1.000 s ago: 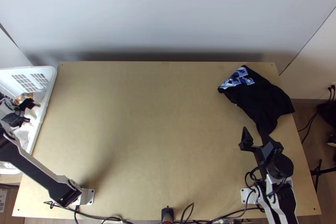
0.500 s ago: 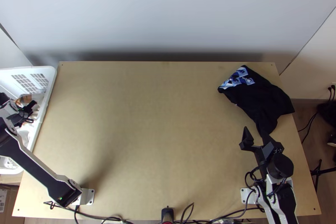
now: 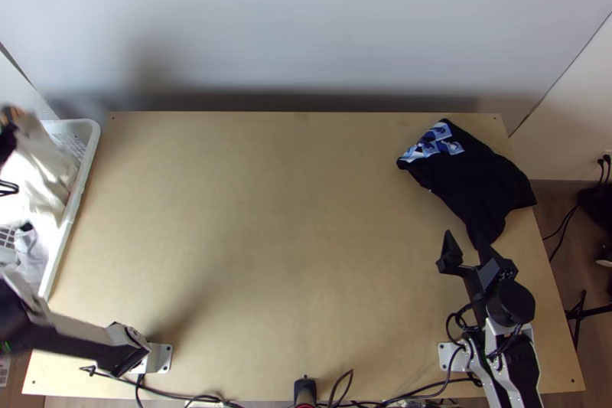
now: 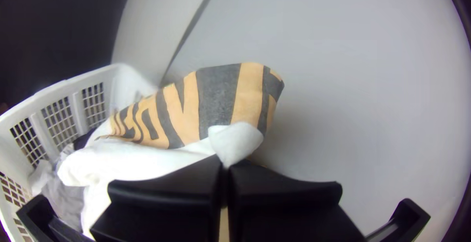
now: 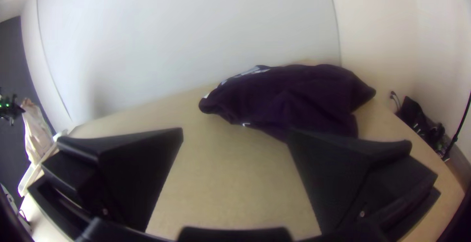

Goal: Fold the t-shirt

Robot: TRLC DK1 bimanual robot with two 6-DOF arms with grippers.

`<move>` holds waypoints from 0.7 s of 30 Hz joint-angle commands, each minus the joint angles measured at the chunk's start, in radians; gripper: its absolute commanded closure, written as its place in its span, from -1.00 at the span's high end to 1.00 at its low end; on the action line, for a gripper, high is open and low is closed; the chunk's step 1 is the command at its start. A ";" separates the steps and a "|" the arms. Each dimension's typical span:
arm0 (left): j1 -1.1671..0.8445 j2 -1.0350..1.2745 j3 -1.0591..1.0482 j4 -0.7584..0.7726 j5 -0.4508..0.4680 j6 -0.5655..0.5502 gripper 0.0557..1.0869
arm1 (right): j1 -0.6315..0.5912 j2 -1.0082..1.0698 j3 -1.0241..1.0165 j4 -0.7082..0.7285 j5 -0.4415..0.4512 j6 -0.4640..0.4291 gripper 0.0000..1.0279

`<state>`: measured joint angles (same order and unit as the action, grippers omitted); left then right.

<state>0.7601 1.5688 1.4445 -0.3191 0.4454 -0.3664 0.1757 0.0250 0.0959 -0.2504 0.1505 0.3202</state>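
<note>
T-shirt (image 4: 218, 102) over basket (image 3: 92, 140) at left, cloth (image 3: 478, 178) on table (image 3: 268, 255), far right

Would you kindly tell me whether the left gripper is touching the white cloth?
Touching: the left wrist view shows the left gripper shut on the white cloth, a tuft rising between its fingertips.

passage: table (image 3: 268, 239) middle | left: basket (image 3: 82, 182), hanging white cloth (image 3: 46, 171) | far right: black shirt (image 3: 478, 178) | nearer: right hand (image 3: 464, 238)
</note>
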 commanded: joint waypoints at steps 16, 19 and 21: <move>-1.016 -0.793 -0.645 0.104 0.007 -0.177 -0.93 | 0.001 -0.020 0.001 0.000 0.001 0.000 0.90; -1.148 -0.742 -0.716 0.175 -0.048 -0.177 -0.93 | -0.001 -0.022 -0.001 0.000 0.001 0.000 0.90; -1.200 -0.679 -0.746 0.222 -0.059 -0.177 -0.93 | -0.002 -0.023 0.001 0.000 0.001 0.000 0.90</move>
<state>-0.1215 0.8547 0.8703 -0.1883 0.4923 -0.5636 0.1757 0.0071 0.0963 -0.2504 0.1520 0.3202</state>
